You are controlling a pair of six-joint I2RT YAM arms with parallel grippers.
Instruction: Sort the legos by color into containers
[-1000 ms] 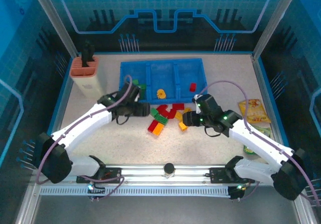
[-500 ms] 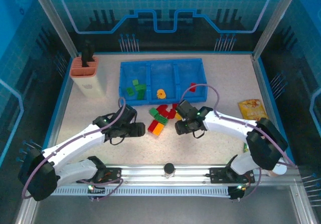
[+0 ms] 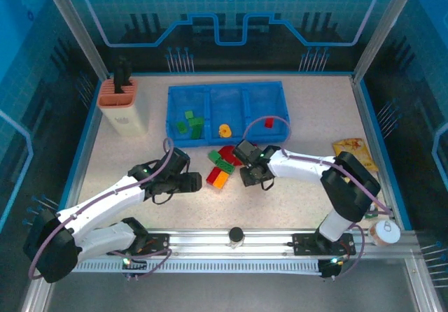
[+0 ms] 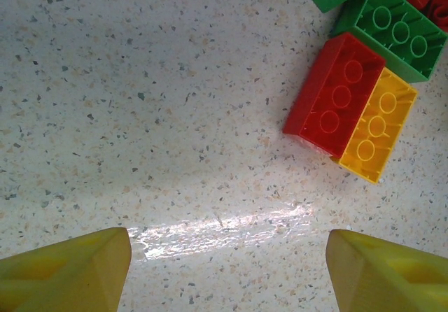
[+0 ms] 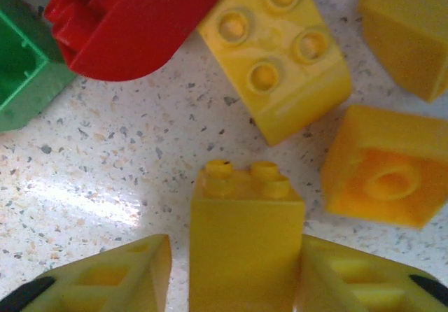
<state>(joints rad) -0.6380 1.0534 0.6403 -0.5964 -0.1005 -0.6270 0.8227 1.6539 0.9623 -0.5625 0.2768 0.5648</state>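
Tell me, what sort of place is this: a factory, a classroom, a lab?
Most likely a robotics lab test cell: two white-and-black robot arms bolted to a metal rail, a speckled table fenced by aluminium posts and blue panels, and plastic toy bricks beside a shallow blue plastic tray.

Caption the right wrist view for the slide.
Right claw straddling an upright yellow brick on the speckled table, a red brick beyond.

Snack packet (image 3: pixel 353 152) print illegible; no other text readable.
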